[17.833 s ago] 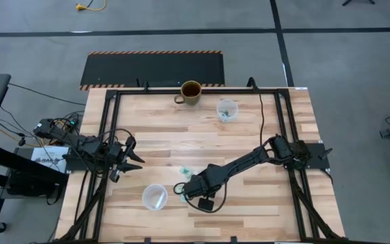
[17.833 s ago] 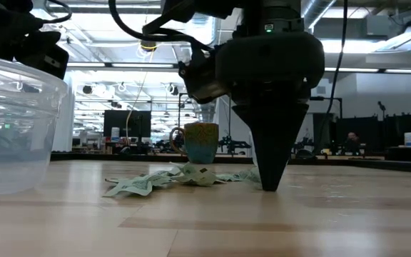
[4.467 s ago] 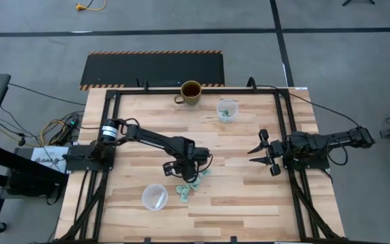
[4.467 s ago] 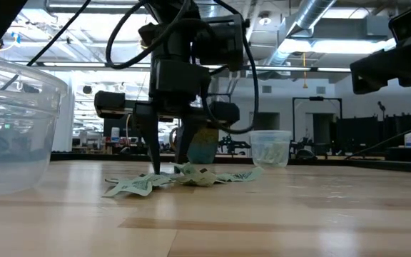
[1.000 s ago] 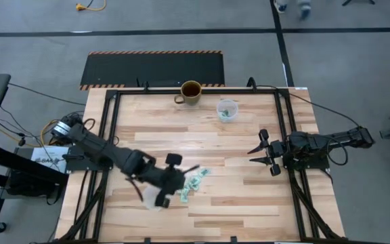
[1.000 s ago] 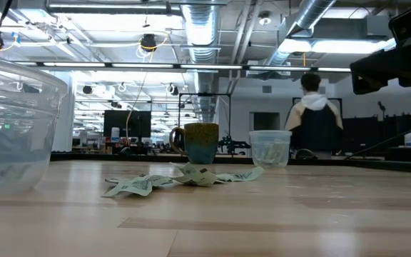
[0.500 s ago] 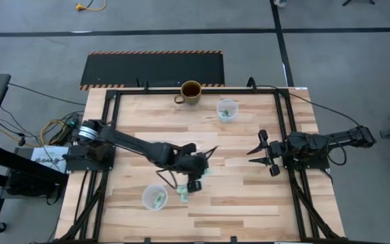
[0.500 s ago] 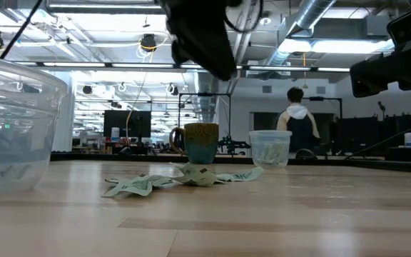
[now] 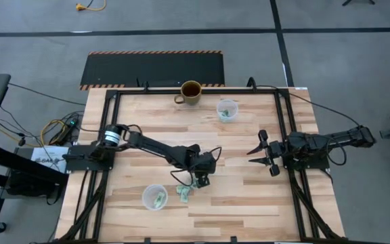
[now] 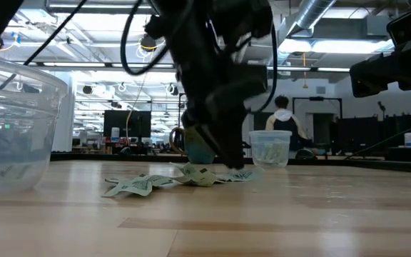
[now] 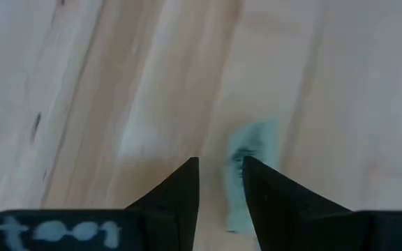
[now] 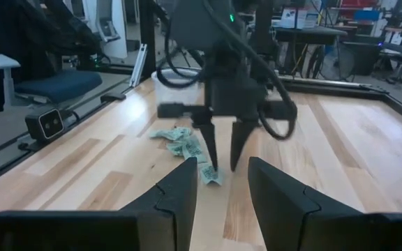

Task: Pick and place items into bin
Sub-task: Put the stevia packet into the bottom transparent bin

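Note:
Several pale mint-green wrapped pieces (image 9: pixel 183 194) lie flat in a loose pile (image 10: pixel 191 175) on the wooden table, right of a clear plastic bin (image 9: pixel 154 197). One piece (image 9: pixel 158 200) lies inside the bin. My left gripper (image 9: pixel 200 179) is open over the right end of the pile, pointing down, its fingers just above the table in the right wrist view (image 12: pixel 223 157). In its own wrist view a piece (image 11: pixel 251 150) lies just beyond its fingertips (image 11: pixel 220 164). My right gripper (image 9: pixel 254 155) waits open at the table's right side.
A yellow-brown mug (image 9: pixel 191 91) and a clear cup (image 9: pixel 227 109) holding mint pieces stand near the far edge. A black metal frame (image 9: pixel 181 89) runs along the table's sides. Bare wood lies between the pile and my right gripper. A person (image 10: pixel 282 121) shows in the room behind.
My left gripper has moved from over the bin toward the table's right and a little toward the far edge, to the pile of pieces, and has come down close to the table. The pieces on the table have stayed where they were.

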You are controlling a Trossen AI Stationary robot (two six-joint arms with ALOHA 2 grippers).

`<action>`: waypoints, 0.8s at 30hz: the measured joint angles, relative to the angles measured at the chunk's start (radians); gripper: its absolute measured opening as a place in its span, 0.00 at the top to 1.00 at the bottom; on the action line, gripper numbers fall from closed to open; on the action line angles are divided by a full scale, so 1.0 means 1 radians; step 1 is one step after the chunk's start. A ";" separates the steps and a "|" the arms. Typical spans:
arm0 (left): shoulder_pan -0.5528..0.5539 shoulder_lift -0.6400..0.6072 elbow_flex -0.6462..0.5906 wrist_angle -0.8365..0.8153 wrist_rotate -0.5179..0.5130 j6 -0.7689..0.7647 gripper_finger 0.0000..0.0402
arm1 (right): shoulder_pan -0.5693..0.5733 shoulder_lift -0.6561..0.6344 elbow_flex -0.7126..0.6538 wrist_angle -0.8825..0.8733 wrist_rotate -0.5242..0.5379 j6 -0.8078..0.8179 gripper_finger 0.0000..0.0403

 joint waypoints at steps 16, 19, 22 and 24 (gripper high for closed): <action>0.026 0.026 -0.006 -0.007 0.074 0.010 0.79 | 0.000 0.000 0.000 0.000 0.000 0.000 0.69; 0.026 0.027 0.008 -0.015 0.089 0.025 0.82 | 0.000 0.000 0.000 0.000 0.000 0.000 0.69; 0.025 0.027 0.009 -0.010 0.098 0.040 0.84 | 0.000 0.000 0.000 0.000 0.000 0.000 0.69; 0.030 0.027 0.009 -0.012 0.093 0.038 0.87 | 0.000 0.000 0.000 0.000 0.000 0.000 0.69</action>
